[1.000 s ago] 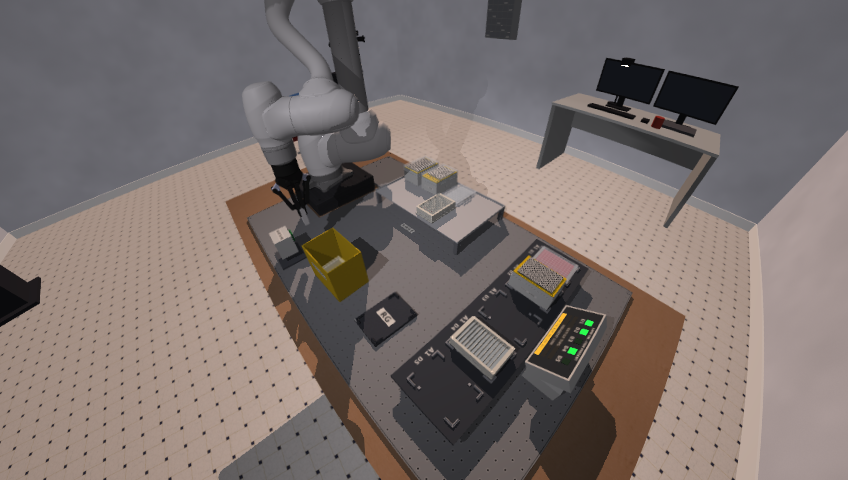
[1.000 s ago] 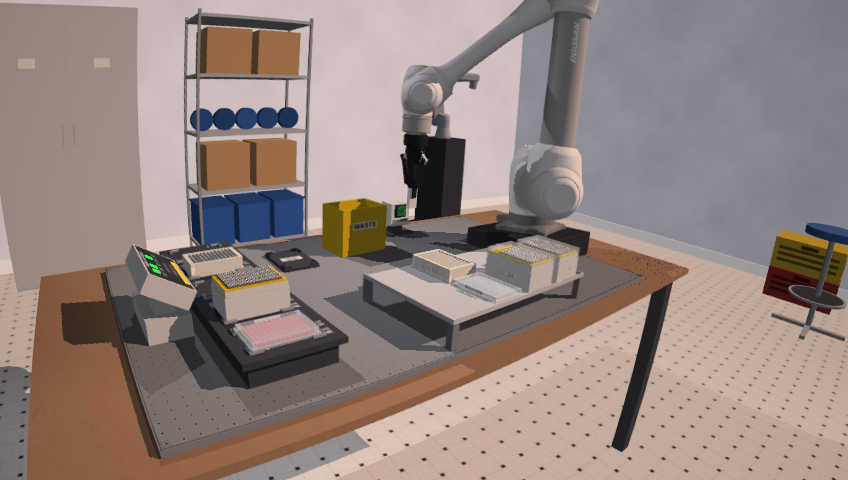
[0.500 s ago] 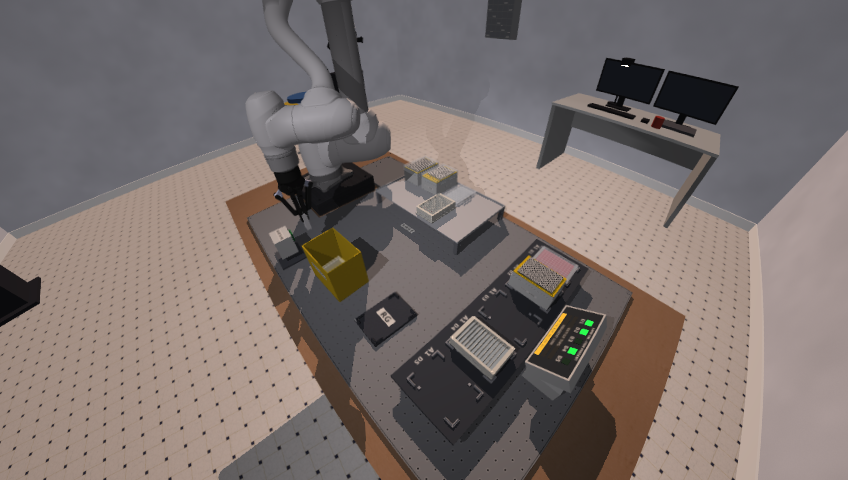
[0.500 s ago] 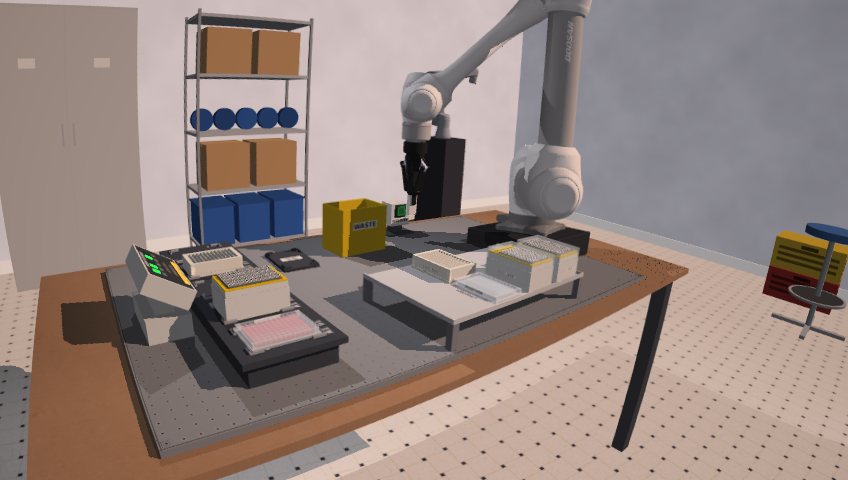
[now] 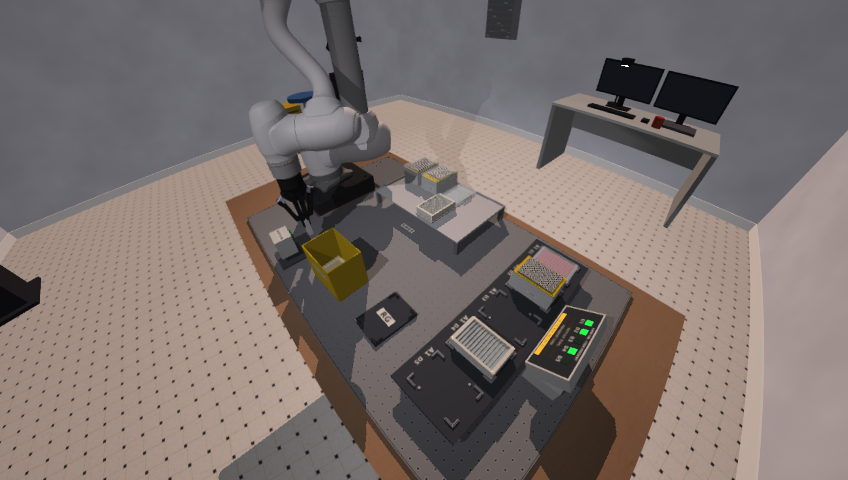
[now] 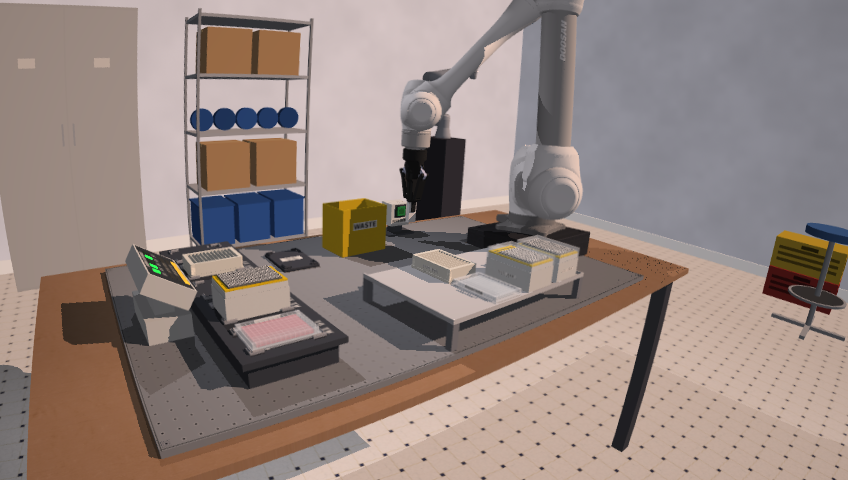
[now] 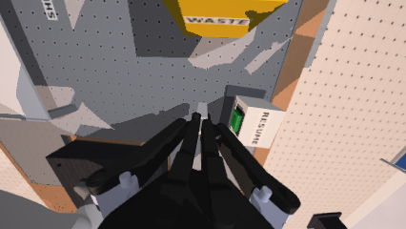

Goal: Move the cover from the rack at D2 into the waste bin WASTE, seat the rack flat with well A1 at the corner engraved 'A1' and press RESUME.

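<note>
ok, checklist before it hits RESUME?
1. Pincer shut, nothing held: ok.
2. Pale cover lies inside the WASTE bin, below the rim: ok.
3. WASTE bin upright: ok.
4. Rack at D2 uncovered, tips showing, looks flat: ok.
5. Rack's A1 corner against the engraving: cannot tell, too small.
6. Pincer tips lined up on the RESUME key: not ok, in the wrist view the key sits off to the side of the tips.
</note>
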`<act>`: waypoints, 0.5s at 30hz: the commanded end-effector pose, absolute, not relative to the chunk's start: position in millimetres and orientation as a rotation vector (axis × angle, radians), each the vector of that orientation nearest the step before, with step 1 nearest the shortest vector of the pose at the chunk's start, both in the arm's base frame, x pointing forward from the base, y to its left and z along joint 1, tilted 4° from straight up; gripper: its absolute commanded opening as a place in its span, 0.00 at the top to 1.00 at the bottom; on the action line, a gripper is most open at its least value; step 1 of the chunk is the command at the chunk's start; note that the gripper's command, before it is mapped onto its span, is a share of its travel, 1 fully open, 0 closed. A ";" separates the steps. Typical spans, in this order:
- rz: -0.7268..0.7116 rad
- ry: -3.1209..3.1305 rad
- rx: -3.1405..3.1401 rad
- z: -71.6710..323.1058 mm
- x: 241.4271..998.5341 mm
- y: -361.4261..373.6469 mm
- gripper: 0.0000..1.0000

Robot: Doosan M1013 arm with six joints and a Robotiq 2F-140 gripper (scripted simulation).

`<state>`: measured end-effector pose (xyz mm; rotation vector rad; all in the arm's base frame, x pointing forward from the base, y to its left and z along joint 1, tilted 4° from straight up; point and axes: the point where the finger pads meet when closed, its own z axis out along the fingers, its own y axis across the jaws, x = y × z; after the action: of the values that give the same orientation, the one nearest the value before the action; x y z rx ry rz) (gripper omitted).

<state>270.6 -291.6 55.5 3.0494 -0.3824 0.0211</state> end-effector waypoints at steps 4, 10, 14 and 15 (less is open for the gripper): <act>0.007 -0.386 3.054 43.6 266.5 -290.2 1.00; 0.007 -0.386 3.054 43.6 266.5 -290.2 1.00; 0.007 -0.386 3.054 43.6 266.5 -290.2 1.00; 0.007 -0.386 3.054 43.6 266.5 -290.2 1.00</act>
<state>269.2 -290.7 47.1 3.0550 -0.3824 0.0118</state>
